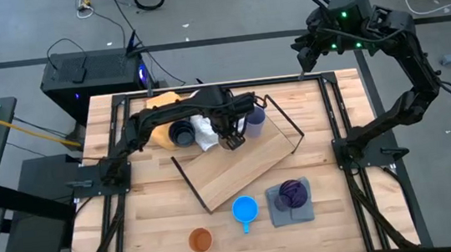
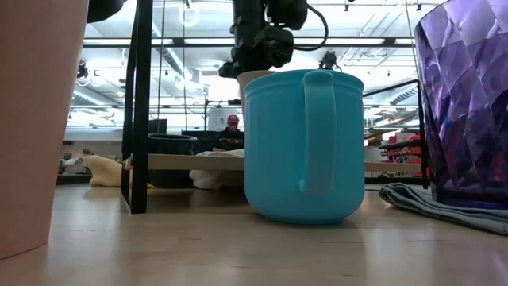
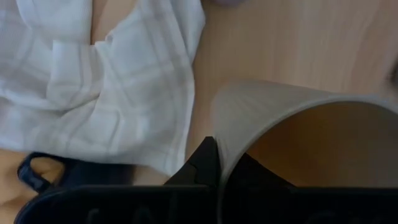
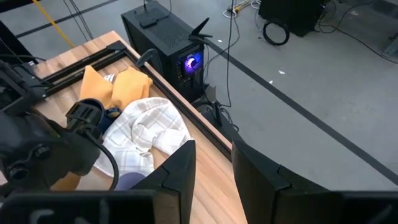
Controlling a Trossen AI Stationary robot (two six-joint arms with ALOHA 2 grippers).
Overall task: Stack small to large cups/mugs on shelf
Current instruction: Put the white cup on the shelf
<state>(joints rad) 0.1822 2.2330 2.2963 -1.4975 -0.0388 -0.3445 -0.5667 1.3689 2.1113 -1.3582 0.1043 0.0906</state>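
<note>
My left gripper (image 1: 231,139) is over the light-wood shelf (image 1: 246,164), shut on the beige cup (image 3: 292,106). In the low view that cup (image 2: 252,76) peeks out behind the bright blue mug (image 2: 305,143). The lavender cup (image 1: 254,121) stands beside the gripper at the shelf's far edge. The dark navy mug (image 1: 182,133) sits by the white cloth (image 1: 204,131). On the near tabletop stand the blue mug (image 1: 245,210) and the orange cup (image 1: 201,240). The purple cup (image 1: 293,192) rests on the grey cloth (image 1: 292,211). My right gripper (image 4: 214,168) is open, raised past the far right corner. My left gripper holds the beige cup by its rim (image 3: 225,134), with one finger (image 3: 202,163) outside the wall and the other inside the hollow. The fingers come from above, pointing down. Whether the cup's base is on the shelf is hidden behind the blue mug.
A yellow cloth (image 1: 165,105) lies at the far left, next to the white cloth. The shelf stands aslant on thin black wire legs (image 2: 139,103). Bare tabletop shows at the near left (image 1: 156,225). A black box (image 1: 90,73) stands beyond the far edge.
</note>
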